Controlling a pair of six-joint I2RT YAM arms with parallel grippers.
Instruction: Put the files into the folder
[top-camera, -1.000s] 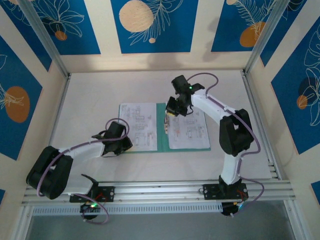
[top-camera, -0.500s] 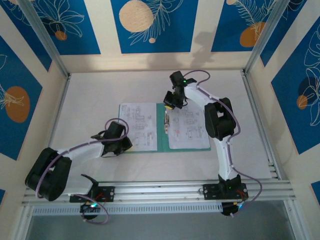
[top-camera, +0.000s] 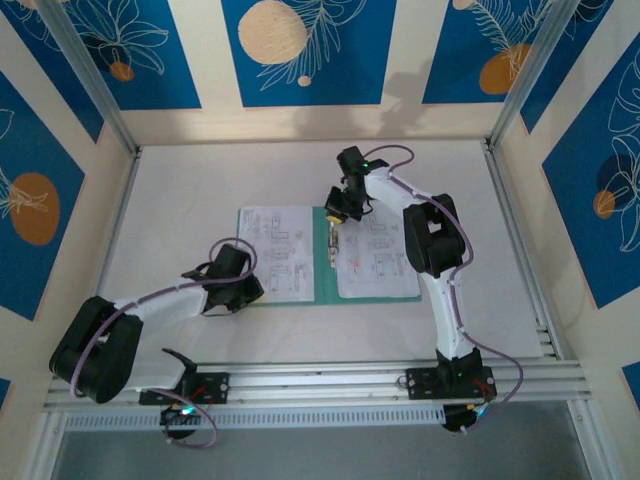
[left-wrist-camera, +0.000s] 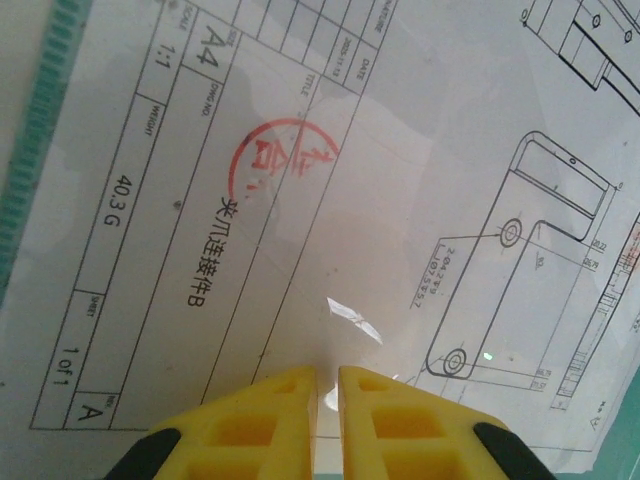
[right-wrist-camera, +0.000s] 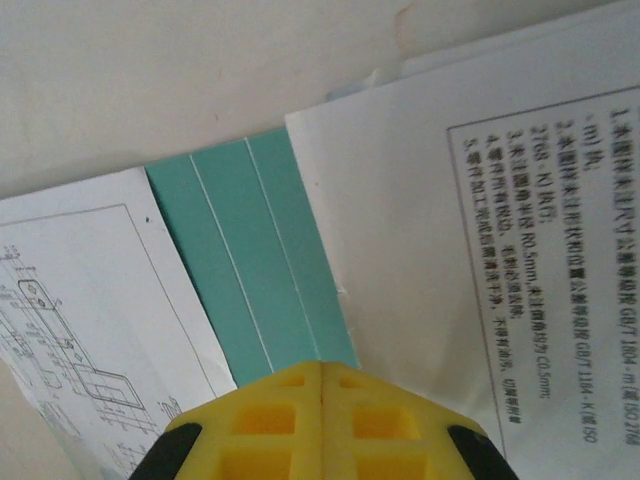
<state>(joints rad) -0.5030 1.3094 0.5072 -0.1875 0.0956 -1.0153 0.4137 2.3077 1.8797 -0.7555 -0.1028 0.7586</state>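
Note:
The teal folder (top-camera: 325, 282) lies open and flat on the table. One of the files (top-camera: 285, 245) lies on its left leaf, another (top-camera: 380, 260) on its right leaf. My left gripper (top-camera: 240, 287) sits on the near left corner of the left sheet. In the left wrist view its yellow fingers (left-wrist-camera: 328, 370) are almost together, tips pressed on the drawing (left-wrist-camera: 400, 150), with a sliver of sheet in the slit and the folder's border (left-wrist-camera: 40, 130) at the left. My right gripper (top-camera: 335, 212) is shut and empty over the far end of the spine (right-wrist-camera: 255, 260), tips (right-wrist-camera: 322, 363) between the two sheets.
The white table (top-camera: 200, 180) has bare room behind and to both sides of the folder. An aluminium rail (top-camera: 320, 378) runs along the near edge, and metal posts and patterned walls close in the other sides.
The right arm has folded in and its gripper has slid a little left and back, toward the far end of the spine. The left arm and the papers have not moved.

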